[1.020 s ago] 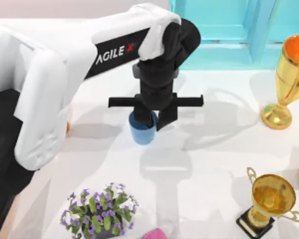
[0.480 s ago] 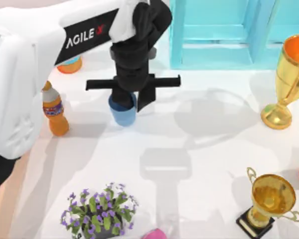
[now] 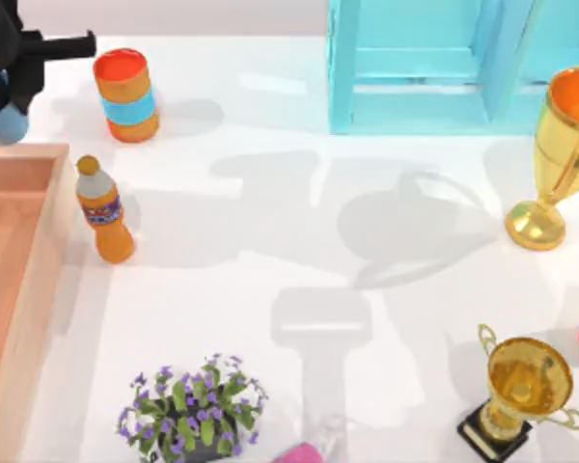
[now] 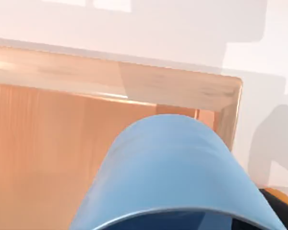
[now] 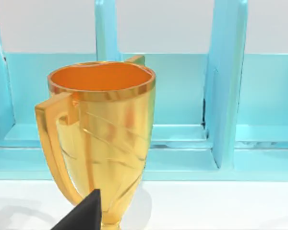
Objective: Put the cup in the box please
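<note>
From above, the left hand [image 3: 2, 92] has swung far over to the top left corner of the desk [image 3: 299, 260]; half a second ago it hung near the middle top, just left of the turquoise crate [image 3: 463, 68]. It holds the blue cup [image 3: 2, 123] between its fingers, and the cup is now just beyond the far rim of the wooden box [image 3: 24, 280], off the desk surface. With the white arm gone from the middle, more of the desk shows than before: the orange cylinder with a blue band [image 3: 125, 95] stands just right of the hand, and the orange bottle [image 3: 104, 210] stands upright just beside the box's right rim. The large gold trophy [image 3: 560, 154] at the right edge, the smaller gold trophy on a black base [image 3: 521, 395] at lower right, and the pot of purple flowers [image 3: 195, 405] at the bottom sit where they were.

In the left wrist view, the cup [image 4: 177, 172] fills the foreground, rim towards the camera, held by the hand. Behind it lie the box's thick pale rim [image 4: 134, 81] and its peach-brown floor [image 4: 43, 143], with a corner of the box to one side and white desk beyond.

In the right wrist view, a gold trophy [image 5: 101, 139] stands close in front of the crate's turquoise slats [image 5: 225, 86]. A dark fingertip [image 5: 84, 215] of the right hand pokes in at the edge; I cannot tell whether that hand is wide or narrow.
</note>
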`<action>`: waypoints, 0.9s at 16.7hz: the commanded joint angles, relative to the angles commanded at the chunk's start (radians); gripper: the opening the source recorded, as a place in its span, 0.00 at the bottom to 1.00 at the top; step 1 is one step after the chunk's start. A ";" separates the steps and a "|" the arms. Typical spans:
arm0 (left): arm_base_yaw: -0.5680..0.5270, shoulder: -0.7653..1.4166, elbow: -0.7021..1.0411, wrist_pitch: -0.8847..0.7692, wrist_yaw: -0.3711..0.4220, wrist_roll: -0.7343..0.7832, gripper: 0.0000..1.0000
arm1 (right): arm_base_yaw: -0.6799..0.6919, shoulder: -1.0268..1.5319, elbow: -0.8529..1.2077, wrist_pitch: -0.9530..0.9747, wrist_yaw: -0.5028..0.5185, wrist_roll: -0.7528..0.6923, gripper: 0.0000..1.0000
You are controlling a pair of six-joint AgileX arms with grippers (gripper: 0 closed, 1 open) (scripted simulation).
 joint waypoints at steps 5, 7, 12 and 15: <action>0.196 -0.200 -0.173 -0.159 0.021 0.254 0.00 | 0.000 0.000 0.000 0.000 0.000 0.000 1.00; 0.231 -0.243 -0.228 -0.216 0.026 0.325 0.00 | 0.000 0.000 0.000 0.000 0.000 0.000 1.00; 0.244 -0.266 -0.265 -0.251 0.030 0.368 0.00 | 0.000 0.000 0.000 0.000 0.000 0.000 1.00; 0.241 -0.261 -0.265 -0.245 0.027 0.368 0.00 | 0.000 0.000 0.000 0.000 0.000 0.000 1.00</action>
